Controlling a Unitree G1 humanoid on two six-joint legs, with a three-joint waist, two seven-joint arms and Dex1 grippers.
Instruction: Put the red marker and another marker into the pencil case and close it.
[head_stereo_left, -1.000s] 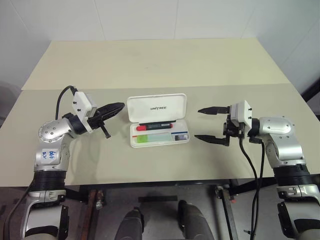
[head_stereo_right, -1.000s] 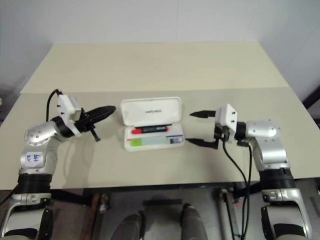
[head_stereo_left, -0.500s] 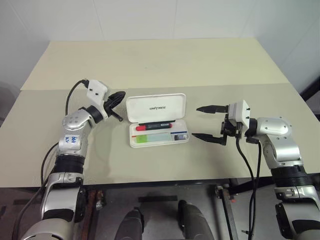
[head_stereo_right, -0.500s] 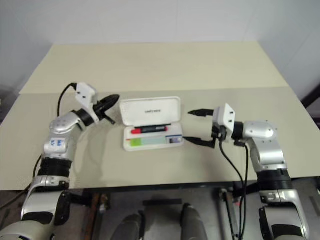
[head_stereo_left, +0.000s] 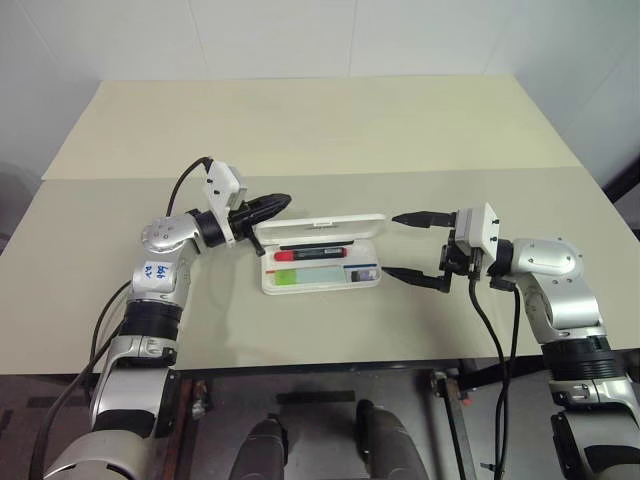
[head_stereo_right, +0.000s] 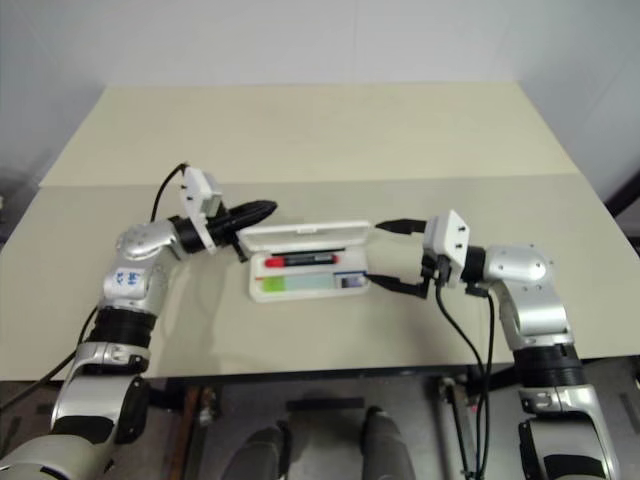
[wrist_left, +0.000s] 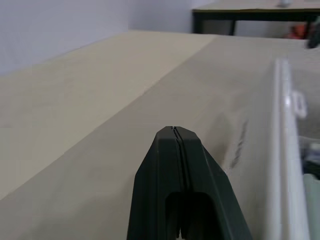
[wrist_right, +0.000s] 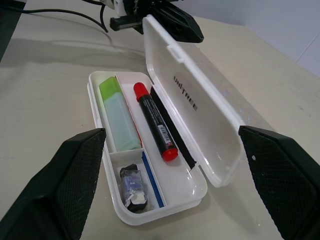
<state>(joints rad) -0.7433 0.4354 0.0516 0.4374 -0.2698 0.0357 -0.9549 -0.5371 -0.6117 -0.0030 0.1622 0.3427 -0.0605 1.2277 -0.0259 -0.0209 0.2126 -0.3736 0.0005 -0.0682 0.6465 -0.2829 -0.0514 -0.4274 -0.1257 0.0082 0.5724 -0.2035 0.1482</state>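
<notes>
Near the table's front edge, at mid-width: the case, tray flat, lid half raised and leaning over the tray, hinge along the far long side. In the tray's far lane, along the hinge: the red marker, red at both ends, black barrel between. In the near lane, parallel and just beside it: the green marker, against the tray's front wall and its left-end wall. In the small pocket at the tray's right end: a little grey-and-dark piece, beside a blue stripe. At the lid's back, near its left corner: the left gripper, fingers pressed together, nothing between them, tip at or against the lid's outer face; contact itself hard to confirm. Just right of the case's right end: the right gripper, pointing left toward it, jaws spread wide, empty, one finger level with the lid's rim, the other level with the tray's front edge, neither touching the case. Beyond the lid: a broad bare stretch of tabletop up to the far edge, a seam running across it behind the case. To either side beyond the arms: open surface out to the table's ends. In front of the tray: a narrower bare strip before the near edge.
</notes>
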